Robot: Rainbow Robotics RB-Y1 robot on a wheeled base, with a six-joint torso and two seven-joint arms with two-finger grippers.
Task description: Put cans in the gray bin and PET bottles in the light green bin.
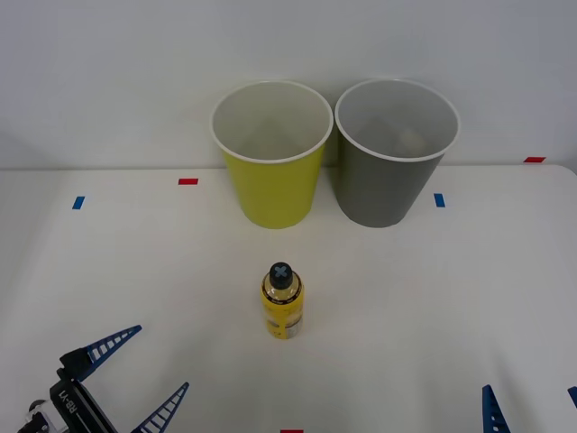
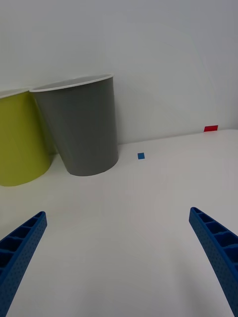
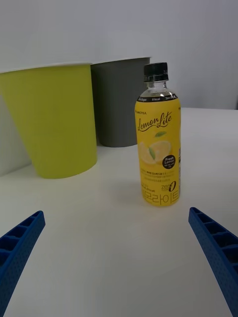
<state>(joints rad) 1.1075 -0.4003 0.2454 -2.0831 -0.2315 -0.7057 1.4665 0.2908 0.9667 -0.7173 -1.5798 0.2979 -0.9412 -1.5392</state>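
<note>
A PET bottle [image 1: 282,307] of yellow drink, with a black cap and a yellow label, stands upright at the table's middle. Behind it the light green bin [image 1: 270,185] and the gray bin [image 1: 388,185] stand side by side against the wall, green on the left. Cans are out of view. My left gripper [image 1: 140,379] is open near the front left edge, apart from the bottle. In the left wrist view the bottle [image 3: 157,143] stands ahead of the open left gripper [image 3: 116,218]. My right gripper [image 1: 532,410] is open at the front right, facing the gray bin [image 2: 82,129].
Small tape marks lie on the white table [image 1: 433,298]: red tape [image 1: 187,181] and blue tape [image 1: 77,202] on the left, blue tape [image 1: 439,199] and red tape [image 1: 535,160] on the right. A pale wall stands right behind the bins.
</note>
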